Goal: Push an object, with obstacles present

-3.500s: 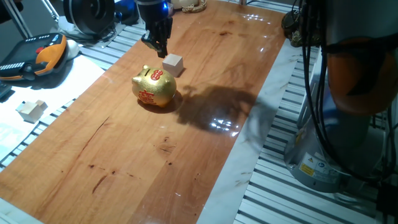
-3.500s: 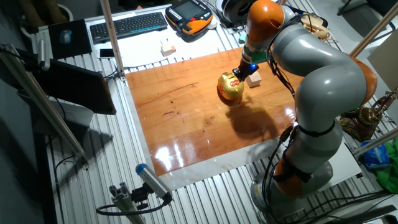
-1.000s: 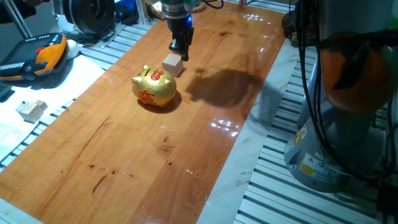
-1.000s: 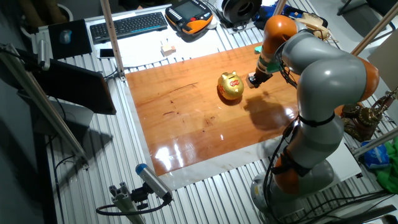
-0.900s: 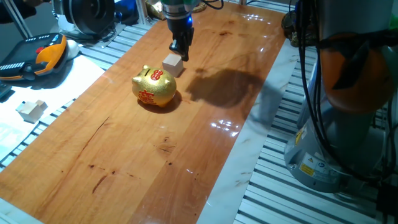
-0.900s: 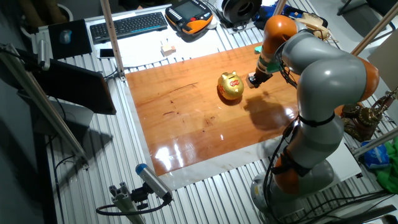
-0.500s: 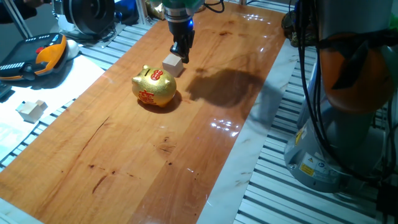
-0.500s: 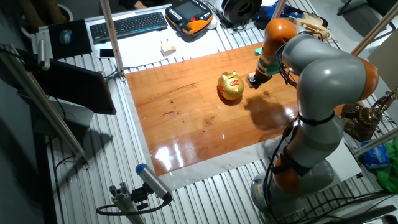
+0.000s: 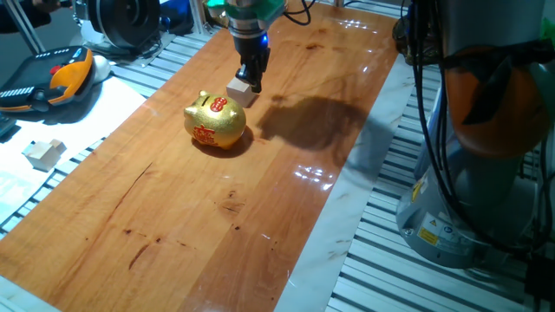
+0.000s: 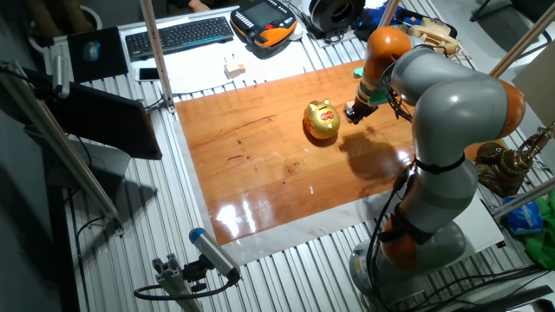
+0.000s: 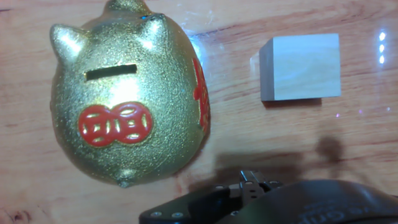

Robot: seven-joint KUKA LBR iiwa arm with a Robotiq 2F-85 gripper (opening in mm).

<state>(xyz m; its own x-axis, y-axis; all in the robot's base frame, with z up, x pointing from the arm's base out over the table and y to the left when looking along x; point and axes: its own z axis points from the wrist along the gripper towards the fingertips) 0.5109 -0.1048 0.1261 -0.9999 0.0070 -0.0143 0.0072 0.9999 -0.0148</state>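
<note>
The object, a small pale wooden cube (image 9: 240, 90), sits on the wooden board just beyond the golden piggy bank (image 9: 215, 122). My gripper (image 9: 251, 79) points down at the cube's far right edge, fingers together, still well above it. In the hand view the piggy bank (image 11: 127, 93) fills the left, the cube (image 11: 301, 67) lies at the upper right, and my shut fingertips (image 11: 252, 182) show at the bottom, holding nothing. From the other side, the gripper (image 10: 352, 112) stands right of the piggy bank (image 10: 321, 120) and covers most of the cube.
A similar pale block (image 9: 43, 153) lies off the board at left, near an orange-and-black pendant (image 9: 50, 78). A keyboard (image 10: 178, 35) sits beyond the board. The robot base (image 9: 490, 130) stands at the right, past the board's white edge (image 9: 347, 208).
The gripper has moved from the cube's left side to its far right side and has since edged down but is still above it. Cube and piggy bank have barely shifted.
</note>
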